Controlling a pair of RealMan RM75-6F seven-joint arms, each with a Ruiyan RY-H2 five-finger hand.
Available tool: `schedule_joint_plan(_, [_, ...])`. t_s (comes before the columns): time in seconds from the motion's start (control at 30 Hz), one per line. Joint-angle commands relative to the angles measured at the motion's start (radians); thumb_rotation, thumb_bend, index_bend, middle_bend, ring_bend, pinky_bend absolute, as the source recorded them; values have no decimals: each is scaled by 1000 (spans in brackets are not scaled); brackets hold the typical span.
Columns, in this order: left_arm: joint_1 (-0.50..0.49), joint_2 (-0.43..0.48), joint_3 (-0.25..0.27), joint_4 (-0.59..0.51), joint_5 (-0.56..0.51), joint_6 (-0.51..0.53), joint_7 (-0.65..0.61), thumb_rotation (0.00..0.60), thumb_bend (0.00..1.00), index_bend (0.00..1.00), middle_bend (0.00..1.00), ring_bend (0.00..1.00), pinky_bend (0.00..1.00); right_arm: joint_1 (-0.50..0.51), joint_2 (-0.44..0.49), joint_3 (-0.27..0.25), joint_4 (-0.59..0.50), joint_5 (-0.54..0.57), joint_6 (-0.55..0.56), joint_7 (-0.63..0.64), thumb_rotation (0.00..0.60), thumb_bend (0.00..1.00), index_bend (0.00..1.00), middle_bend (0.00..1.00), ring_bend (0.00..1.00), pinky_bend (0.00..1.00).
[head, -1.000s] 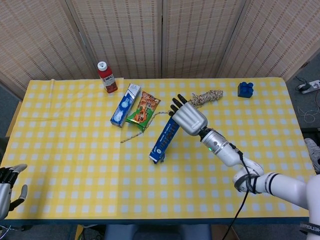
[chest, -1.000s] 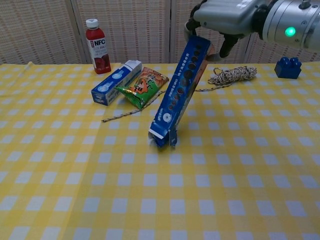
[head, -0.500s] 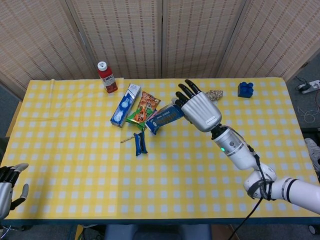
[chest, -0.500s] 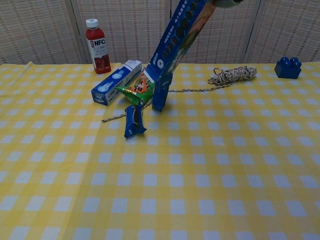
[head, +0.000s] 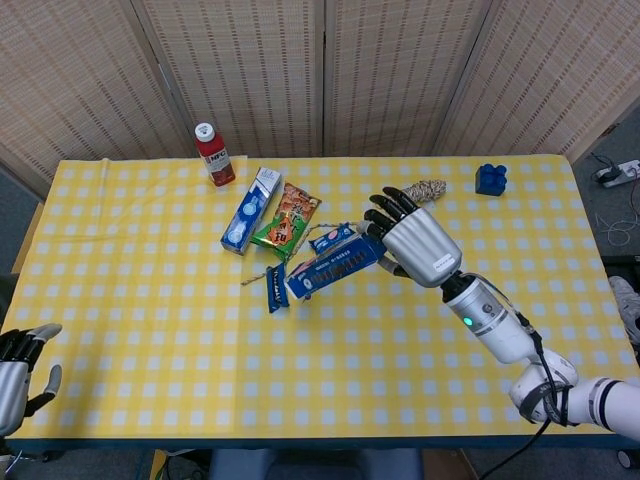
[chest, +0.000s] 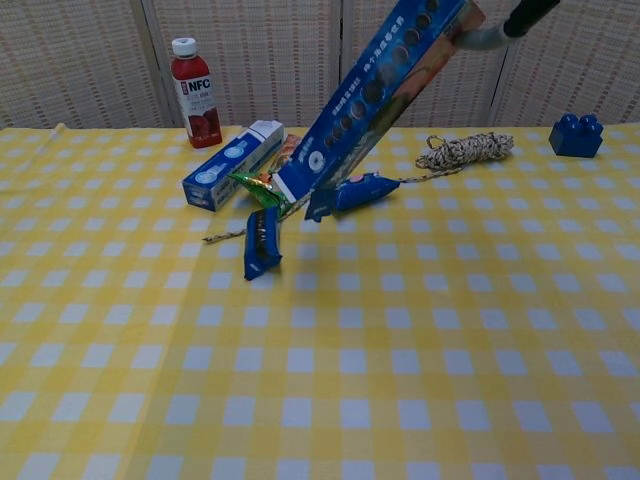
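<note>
- We see a table under a yellow-and-white checked cloth, with woven folding screens standing behind its far edge.
- At the right of the head view there is grey floor and a white power strip beyond the table.
- Our right hand grasps one end of a long blue box and holds it up off the cloth, tilted, its open end lowest and pointing toward the left.
- Two small blue packets lie on the cloth: packet one just beside the box's open end, packet two under the raised box.
- Behind them lie a green snack bag and a white-and-blue carton, side by side and touching or nearly so.
- A red bottle stands upright near the far edge; a rope coil lies near our right hand, its loose end trailing left under the box; a blue brick sits well apart at the far right.
- Our left hand hangs off the table's near left corner, fingers apart and released, holding nothing.
- The head view shows our right hand whole and the left one cut off by the picture's edge. The chest view misses the left hand and catches only a dark fingertip of the right one at its top edge, but it shows the box's open flap and the gap between box and cloth more plainly.
</note>
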Motion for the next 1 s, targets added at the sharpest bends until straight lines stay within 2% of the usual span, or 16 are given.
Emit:
schedule_joint_plan(0.03, [-1, 0, 0, -1, 2, 2, -1, 600, 486, 253, 230, 189, 122, -26, -31, -39, -1, -18, -5, 73, 600, 264, 519, 363, 186, 154])
schedule_joint_plan(0.37, [-1, 1, 2, 5, -2, -1, -8, 600, 486, 253, 230, 189, 122, -88, -112, -108, 96, 13, -39, 268, 600, 264, 510, 363, 187, 153])
schedule_joint_plan(0.4, [-1, 0, 2, 5, -2, -1, -8, 600, 486, 253, 230, 189, 122, -91, -112, -117, 103, 17, -53, 281, 600, 264, 476, 358, 187, 153])
schedule_joint_plan(0.43, [-1, 0, 2, 6, -2, -1, -8, 600, 486, 253, 230, 189, 122, -94, -109, -128, 107, 24, -75, 295, 600, 252, 396, 339, 187, 154])
schedule_joint_plan(0.53, [-2, -1, 2, 8, -1, -1, -10, 600, 486, 253, 230, 189, 122, -103, -94, -142, 106, 50, -117, 313, 600, 142, 98, 234, 145, 153])
schedule_joint_plan(0.6, [-2, -2, 3, 9, -1, -3, -10, 600, 486, 253, 230, 189, 122, -113, -90, -142, 110, 59, -117, 310, 600, 90, 9, 170, 109, 153])
schedule_joint_plan(0.73, [-5, -3, 2, 12, -3, -5, -10, 600, 486, 253, 230, 189, 122, -139, -76, -140, 117, 69, -97, 321, 600, 63, 0, 143, 96, 154])
schedule_joint_plan(0.9, [-8, -6, 1, 13, -4, -10, -9, 600, 486, 253, 230, 189, 122, -188, -63, -135, 132, 71, -29, 287, 600, 72, 0, 202, 106, 191])
schedule_joint_plan(1.0, [-10, -6, 0, 15, -8, -14, -8, 600, 486, 253, 230, 189, 122, -234, -51, -144, 142, 67, 29, 239, 600, 124, 17, 246, 135, 223])
